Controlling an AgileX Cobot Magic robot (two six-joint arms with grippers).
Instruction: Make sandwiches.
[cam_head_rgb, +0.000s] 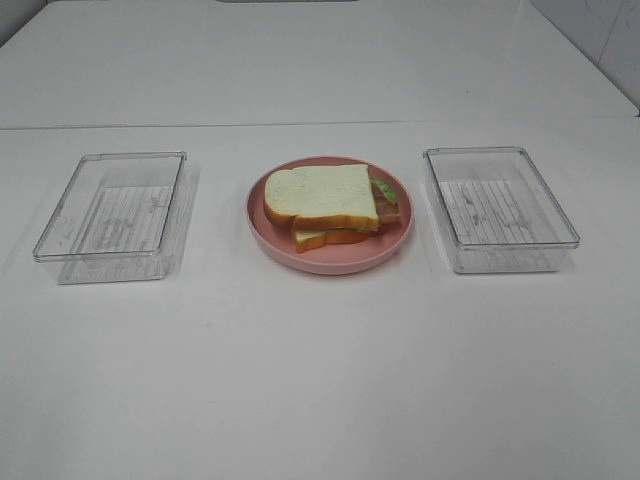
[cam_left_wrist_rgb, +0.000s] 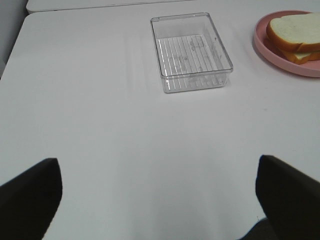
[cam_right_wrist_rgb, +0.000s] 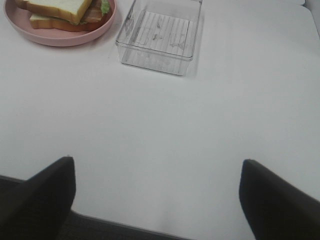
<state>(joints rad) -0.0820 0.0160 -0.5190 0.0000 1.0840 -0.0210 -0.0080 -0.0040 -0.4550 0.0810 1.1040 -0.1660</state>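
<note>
The sandwich (cam_head_rgb: 325, 205) is stacked on a round pink plate (cam_head_rgb: 262, 228) at the table's middle: two white bread slices with orange-brown crust, with green lettuce and brown meat peeking out on its right side. It also shows in the left wrist view as sandwich (cam_left_wrist_rgb: 295, 37) and in the right wrist view as sandwich (cam_right_wrist_rgb: 62, 12). My left gripper (cam_left_wrist_rgb: 159, 197) is open, far back from the plate, with nothing between its fingers. My right gripper (cam_right_wrist_rgb: 157, 195) is open too, near the table's front edge. Neither arm appears in the high view.
A clear plastic tray (cam_head_rgb: 112, 215) stands left of the plate and another clear tray (cam_head_rgb: 498, 208) right of it; both are empty. A seam (cam_head_rgb: 320, 124) runs across the white table behind them.
</note>
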